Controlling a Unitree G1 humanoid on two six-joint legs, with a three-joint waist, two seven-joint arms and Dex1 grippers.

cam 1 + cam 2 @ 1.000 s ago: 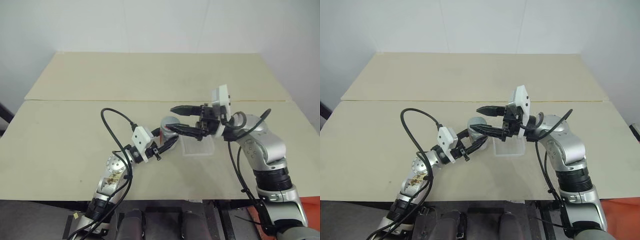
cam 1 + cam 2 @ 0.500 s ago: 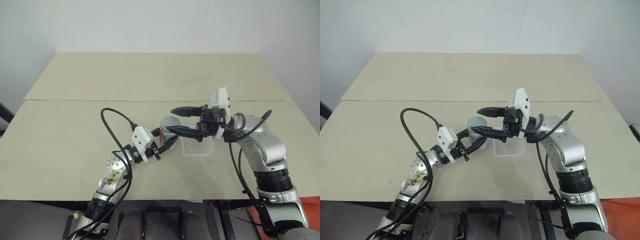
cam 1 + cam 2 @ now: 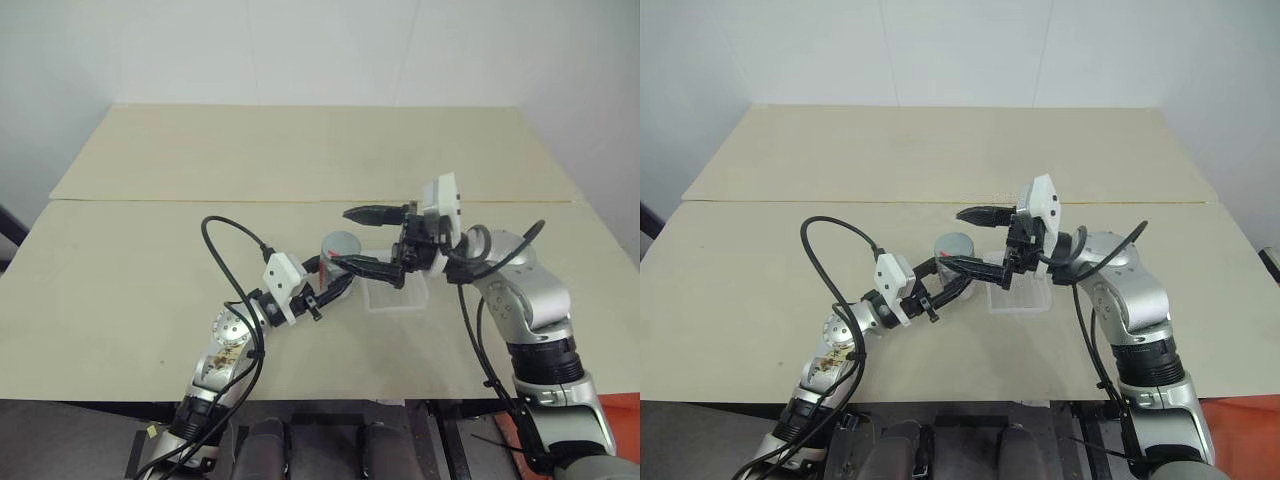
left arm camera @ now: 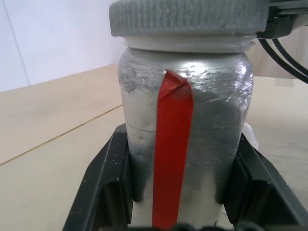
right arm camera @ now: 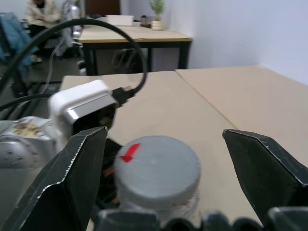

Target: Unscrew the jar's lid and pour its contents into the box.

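Note:
The silver-grey jar (image 4: 185,144) with a red vertical stripe stands upright above the table, and my left gripper (image 3: 335,272) is shut on its body. The grey ribbed lid (image 5: 158,171), marked with a small red arrow, sits on the jar's mouth. My right gripper (image 3: 343,237) reaches in from the right, open. Its fingers (image 5: 72,178) stand on either side of the lid with a gap on each side. The clear plastic box (image 3: 392,300) lies on the table just right of the jar, under the right wrist. The contents are hidden inside the jar.
The tan table (image 3: 140,270) stretches wide on both sides, and a seam (image 3: 200,202) joins it to a second table behind. A black cable (image 3: 222,240) loops up from my left arm. In the right wrist view, desks and a seated person (image 5: 37,10) show far off.
My right gripper's fingers have spread wider, away from the lid's sides. The jar and my left gripper have stayed where they were.

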